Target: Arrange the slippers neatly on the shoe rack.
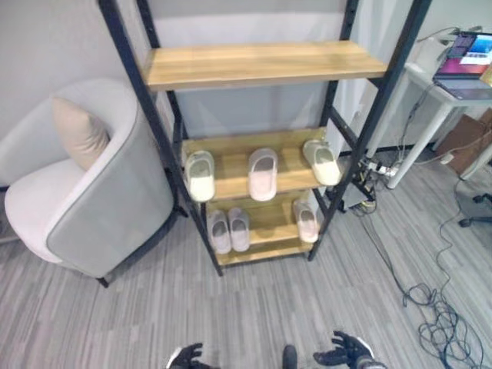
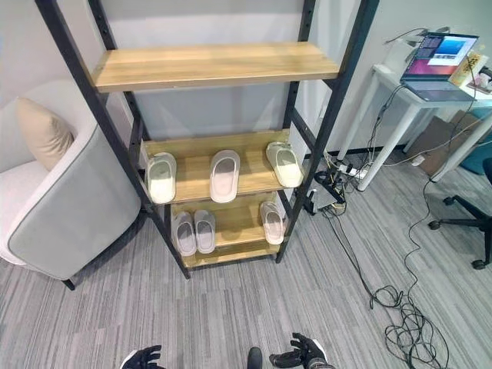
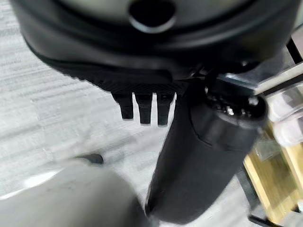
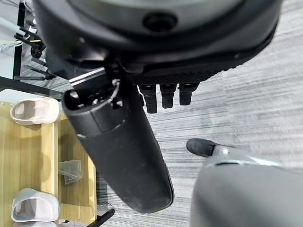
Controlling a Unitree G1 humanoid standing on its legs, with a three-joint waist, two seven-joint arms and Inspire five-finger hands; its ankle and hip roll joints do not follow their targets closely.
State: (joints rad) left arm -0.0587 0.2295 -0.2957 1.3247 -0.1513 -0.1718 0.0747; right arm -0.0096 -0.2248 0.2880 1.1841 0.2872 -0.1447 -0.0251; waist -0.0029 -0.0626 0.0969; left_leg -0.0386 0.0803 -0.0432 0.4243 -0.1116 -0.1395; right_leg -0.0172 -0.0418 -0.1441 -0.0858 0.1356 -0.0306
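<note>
Resting on the shoe rack [image 1: 261, 65], six slippers [image 1: 262, 174]; both hands' fingers [image 4: 163, 95] relaxed (laptop [image 2: 440, 61] beside).

Bright, even light — wrist views blurred

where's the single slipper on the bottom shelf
In the left eye view the lone pale slipper lies at the right end of the shoe rack's lowest wooden shelf, apart from the pair of pale slippers at its left.
</note>
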